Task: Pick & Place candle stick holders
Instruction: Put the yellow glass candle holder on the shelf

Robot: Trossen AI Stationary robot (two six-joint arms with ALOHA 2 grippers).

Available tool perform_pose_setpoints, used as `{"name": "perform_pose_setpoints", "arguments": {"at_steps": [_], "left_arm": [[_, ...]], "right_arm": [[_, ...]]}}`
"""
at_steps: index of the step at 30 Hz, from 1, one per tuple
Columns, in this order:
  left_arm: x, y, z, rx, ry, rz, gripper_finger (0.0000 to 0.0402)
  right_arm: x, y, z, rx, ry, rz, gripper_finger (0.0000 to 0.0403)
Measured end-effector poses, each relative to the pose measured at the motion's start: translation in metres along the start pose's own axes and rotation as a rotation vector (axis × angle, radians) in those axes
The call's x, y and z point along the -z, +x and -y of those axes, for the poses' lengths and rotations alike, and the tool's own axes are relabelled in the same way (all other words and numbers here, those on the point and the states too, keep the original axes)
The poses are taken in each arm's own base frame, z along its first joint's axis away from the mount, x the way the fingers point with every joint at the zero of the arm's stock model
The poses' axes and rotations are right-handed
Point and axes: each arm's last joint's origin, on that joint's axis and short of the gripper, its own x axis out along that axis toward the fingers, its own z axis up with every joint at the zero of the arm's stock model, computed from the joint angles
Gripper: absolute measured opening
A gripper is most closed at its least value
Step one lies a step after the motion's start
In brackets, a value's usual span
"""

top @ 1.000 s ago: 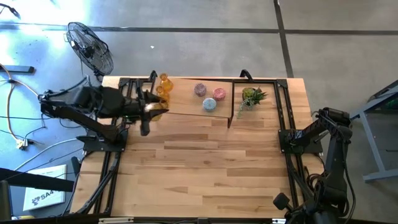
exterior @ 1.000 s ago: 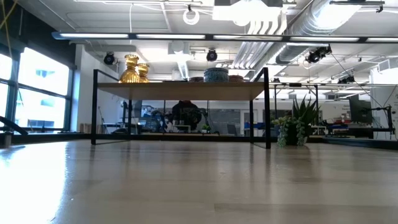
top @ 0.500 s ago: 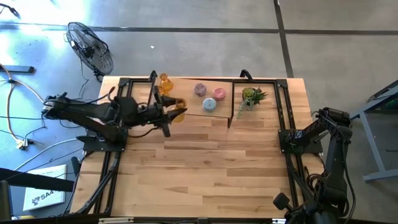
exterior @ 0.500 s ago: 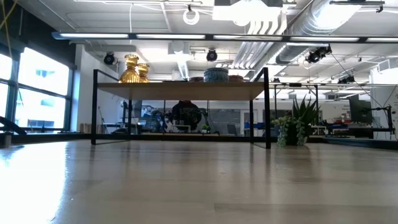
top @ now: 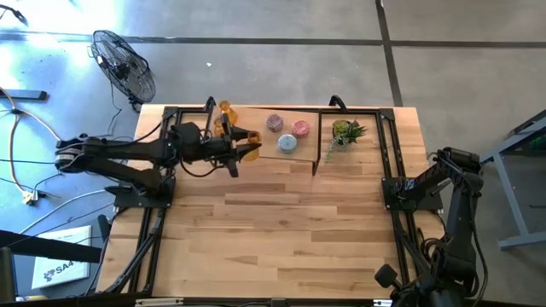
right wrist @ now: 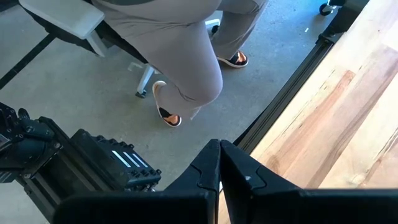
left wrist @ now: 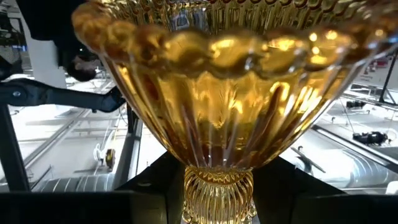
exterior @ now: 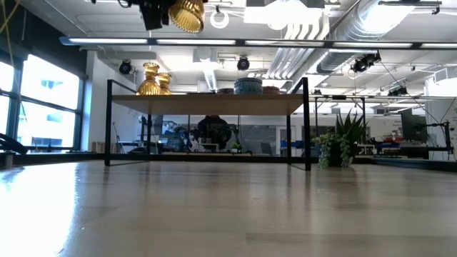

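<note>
Setting: robotics lab or open-plan workshop. Evidence: polished concrete floor (top: 281, 21) with loose cables, standing fan (top: 124, 66) off the wooden table's (top: 273, 239) far left corner, exposed ceiling ducts (exterior: 371, 21) and strip lighting, glass partitions, workstations behind, a seated person (right wrist: 186, 43) beside the table.

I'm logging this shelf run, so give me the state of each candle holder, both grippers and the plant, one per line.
held amber candle holder: gripped, lifted off the shelf
left gripper: part open around the held amber candle holder, over the shelf's front edge
two amber candle holders: upright on the shelf
pink candle holders: on the shelf
blue candle holder: on the shelf
potted plant: upright
right gripper: shut, empty, parked at the table's right edge
</note>
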Motion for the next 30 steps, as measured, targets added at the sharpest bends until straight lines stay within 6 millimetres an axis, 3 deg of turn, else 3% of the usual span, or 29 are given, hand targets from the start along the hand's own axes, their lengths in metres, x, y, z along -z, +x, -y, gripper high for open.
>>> {"name": "perform_pose_setpoints", "arguments": {"at_steps": [12,23,30], "left_arm": [[-0.057,-0.004,0.027,0.095,0.007,0.006,0.0134],[-0.083,0.017,0.047,0.166,-0.013,0.014,0.0134],[-0.09,0.023,0.048,0.19,-0.017,0.014,0.0134]], "right_arm": [[0.0,0.0,0.0,0.0,0.0,0.0,0.0004],[0.0,0.0,0.0,0.0,0.0,0.0,0.0004],[0.0,0.0,0.0,0.0,0.0,0.0,0.0005]]}}
